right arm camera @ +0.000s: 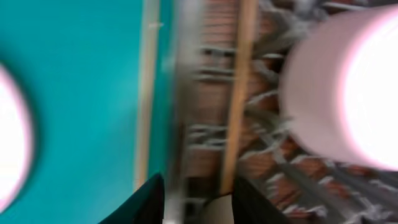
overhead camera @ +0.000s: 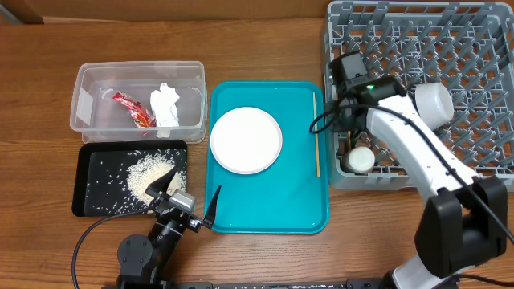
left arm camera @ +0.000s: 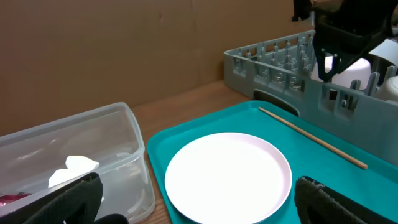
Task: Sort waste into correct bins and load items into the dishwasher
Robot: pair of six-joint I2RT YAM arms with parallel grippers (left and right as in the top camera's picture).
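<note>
Overhead: left hand [overhead camera: 195, 181] spread by tray [overhead camera: 265, 201]; right hand [right arm camera: 199, 199] spread over rack [overhead camera: 482, 32], near bowl [overhead camera: 434, 103].

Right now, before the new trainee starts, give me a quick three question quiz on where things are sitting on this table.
1. Multiple choice: the rice lies in A, the clear tub; B, the black tray; C, the teal tray.
2. Fill the blank: the red sauce packet and the napkin lie in the ___.
3. True or false: the white plate is already in the dish rack.

Key: 1, B. 2, clear tub. 3, false; it lies on the teal tray, outside the dish rack.
</note>
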